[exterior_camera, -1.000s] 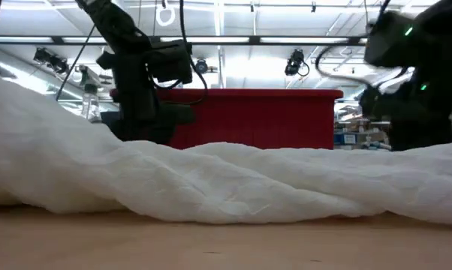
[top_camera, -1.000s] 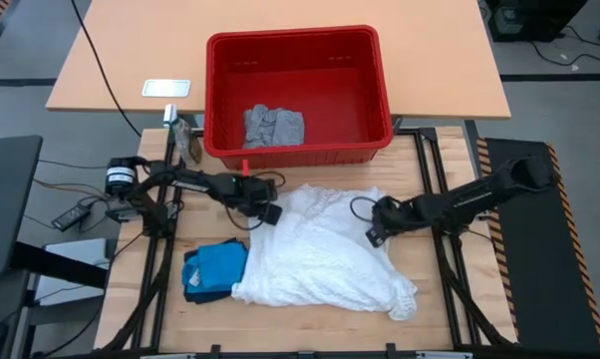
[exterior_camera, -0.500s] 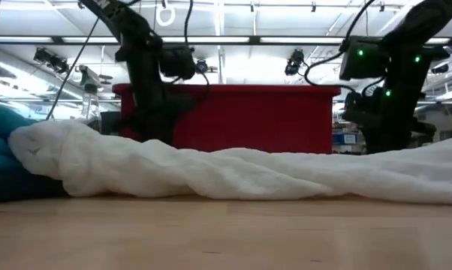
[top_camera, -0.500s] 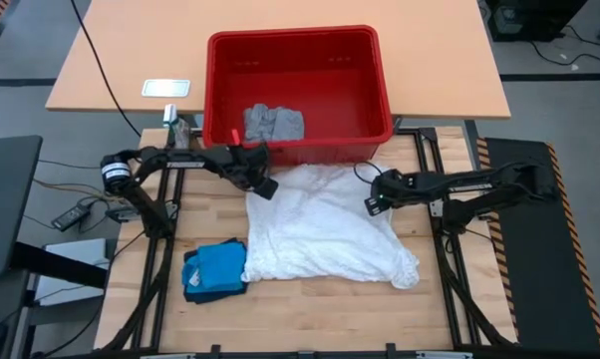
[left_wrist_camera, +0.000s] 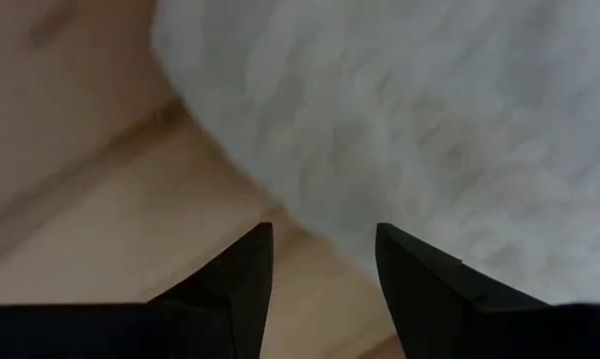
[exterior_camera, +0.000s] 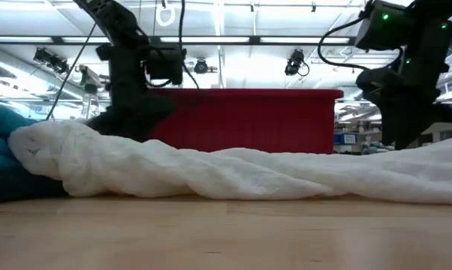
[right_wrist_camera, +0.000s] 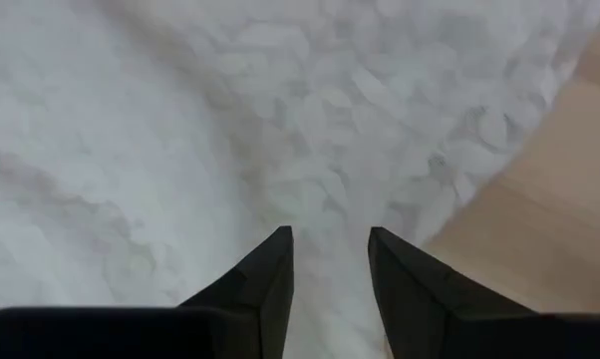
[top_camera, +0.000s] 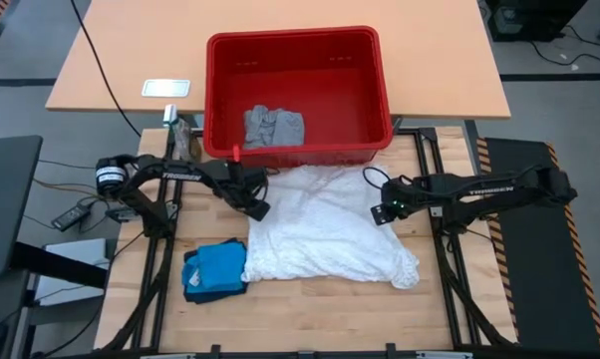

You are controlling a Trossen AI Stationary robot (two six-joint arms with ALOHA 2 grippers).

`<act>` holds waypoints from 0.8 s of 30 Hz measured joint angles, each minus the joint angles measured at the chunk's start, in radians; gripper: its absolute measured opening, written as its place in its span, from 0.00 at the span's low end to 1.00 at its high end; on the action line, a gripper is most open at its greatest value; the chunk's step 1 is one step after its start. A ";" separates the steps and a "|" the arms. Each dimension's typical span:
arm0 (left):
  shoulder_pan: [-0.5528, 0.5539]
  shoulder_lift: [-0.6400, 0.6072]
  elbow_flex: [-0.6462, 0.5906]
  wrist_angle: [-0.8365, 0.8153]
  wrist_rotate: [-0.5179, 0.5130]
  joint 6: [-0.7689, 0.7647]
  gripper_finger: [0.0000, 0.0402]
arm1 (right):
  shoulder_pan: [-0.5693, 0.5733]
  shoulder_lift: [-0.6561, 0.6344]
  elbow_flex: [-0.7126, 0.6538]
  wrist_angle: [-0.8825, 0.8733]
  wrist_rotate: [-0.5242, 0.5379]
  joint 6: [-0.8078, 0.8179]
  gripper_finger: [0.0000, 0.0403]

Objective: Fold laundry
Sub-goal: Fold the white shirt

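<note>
A white crinkled garment (top_camera: 320, 227) lies spread on the wooden table, its far edge next to the red basket (top_camera: 220, 100). At its near left corner lies a folded bright blue garment (top_camera: 218, 269). A grey garment (top_camera: 272, 127) lies crumpled inside the basket. My left gripper (top_camera: 260, 210) points down over the white garment's left edge (left_wrist_camera: 280, 189), open, with nothing between its fingers. My right gripper (top_camera: 380, 213) points down over the garment's right part (right_wrist_camera: 280, 130), also open and empty. In the low view the cloth ridge (exterior_camera: 211, 169) hides only the left fingertips.
The red basket stands at the table's far middle, close behind both grippers. A white flat device (top_camera: 166, 88) lies on the farther table. A small object (top_camera: 187, 142) stands by the basket's left corner. Bare wood (top_camera: 310, 314) runs along the near edge.
The white garment has slid toward the far edge and flattened. Its near edge has come off the blue garment, and its far edge now reaches the basket. Both grippers went toward the far edge with it, then rose and came back a little toward the near edge.
</note>
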 joint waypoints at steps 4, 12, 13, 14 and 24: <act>-0.020 -0.001 -0.034 0.050 0.009 -0.034 0.45 | 0.044 -0.009 0.000 -0.013 0.016 0.056 0.35; -0.051 -0.002 -0.117 0.257 0.131 -0.086 0.45 | 0.105 0.024 -0.049 -0.015 -0.003 0.113 0.42; -0.053 -0.003 -0.123 0.258 0.133 -0.095 0.45 | 0.108 0.026 -0.057 -0.021 -0.005 0.120 0.44; -0.054 -0.005 -0.129 0.261 0.134 -0.100 0.45 | 0.113 0.027 -0.064 -0.028 -0.005 0.126 0.46; -0.055 -0.004 -0.154 0.348 0.145 -0.039 0.41 | 0.125 0.026 -0.206 0.207 0.004 0.070 0.51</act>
